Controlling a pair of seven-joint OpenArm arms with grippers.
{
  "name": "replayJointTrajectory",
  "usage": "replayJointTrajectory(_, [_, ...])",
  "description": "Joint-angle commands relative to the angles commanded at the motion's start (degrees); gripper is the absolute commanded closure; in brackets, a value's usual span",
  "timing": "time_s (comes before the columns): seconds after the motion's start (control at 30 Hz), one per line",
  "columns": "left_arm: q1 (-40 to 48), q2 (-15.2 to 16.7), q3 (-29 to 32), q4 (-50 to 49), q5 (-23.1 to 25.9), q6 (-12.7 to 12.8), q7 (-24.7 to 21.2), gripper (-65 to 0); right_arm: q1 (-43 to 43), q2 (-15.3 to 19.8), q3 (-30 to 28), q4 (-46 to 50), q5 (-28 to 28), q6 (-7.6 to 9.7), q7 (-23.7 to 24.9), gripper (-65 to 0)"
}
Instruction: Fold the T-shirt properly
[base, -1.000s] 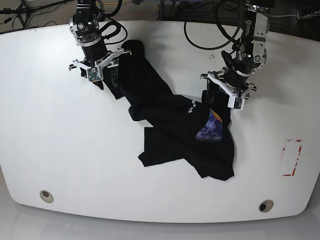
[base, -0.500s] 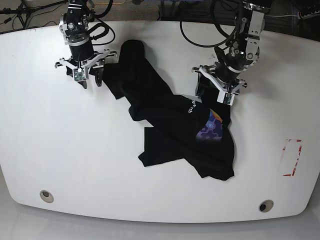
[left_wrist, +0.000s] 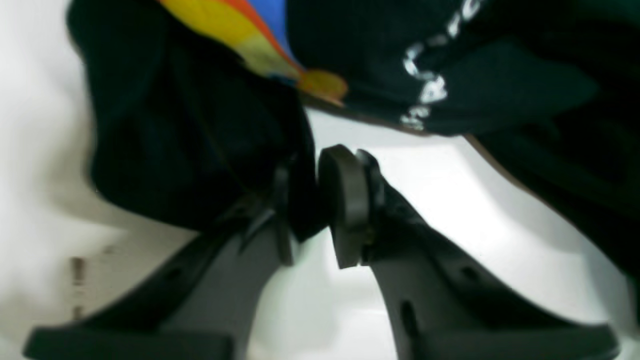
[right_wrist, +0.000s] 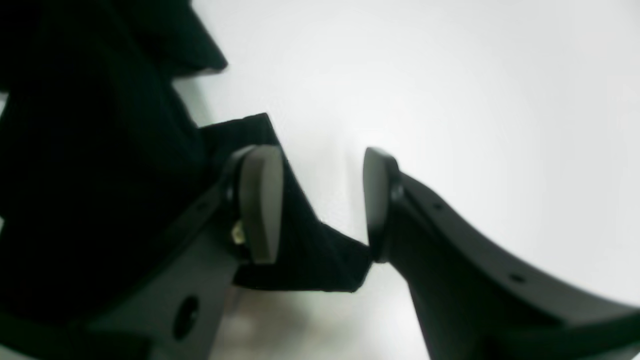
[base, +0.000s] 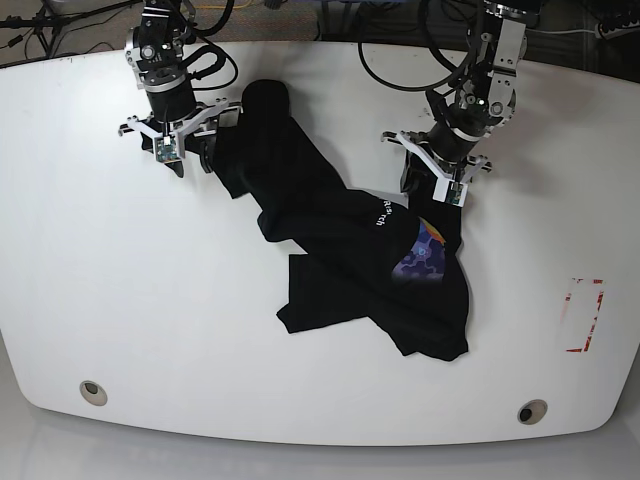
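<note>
Crumpled T-shirt (base: 350, 250) sprawled across the white table (base: 120, 300), me at both upper ends.

My left gripper (left_wrist: 312, 200) is pinched tight on a black fold just below the print. My right gripper (right_wrist: 315, 200) stands parted, one pad (right_wrist: 260, 200) against the shirt's edge, clamping nothing. Cables (base: 400, 70) trail behind; red marking (base: 585, 315) sits well apart.

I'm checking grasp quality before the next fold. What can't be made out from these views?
- Left wrist: motion blur; the left gripper pinches the T-shirt, depth unclear.
- Right wrist: the right gripper is open; whether cloth touches its pads is unclear.
- Base: lettering too small; folds hide the shirt's layout.
</note>
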Motion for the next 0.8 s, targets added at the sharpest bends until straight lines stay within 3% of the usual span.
replayJointTrajectory(0.23, [0.10,-0.12,-0.22,-0.21,0.46,0.10,-0.22,-1.7,0.00,0.23,-0.36,-0.05,0.01,0.04,0.01,-25.4])
replayJointTrajectory(0.8, [0.28,-0.22,-0.82,-1.05,0.74,-0.80,-0.33,0.0,0.34,0.07,-0.13,-0.01,-0.06,0.15,-0.13,-25.5])
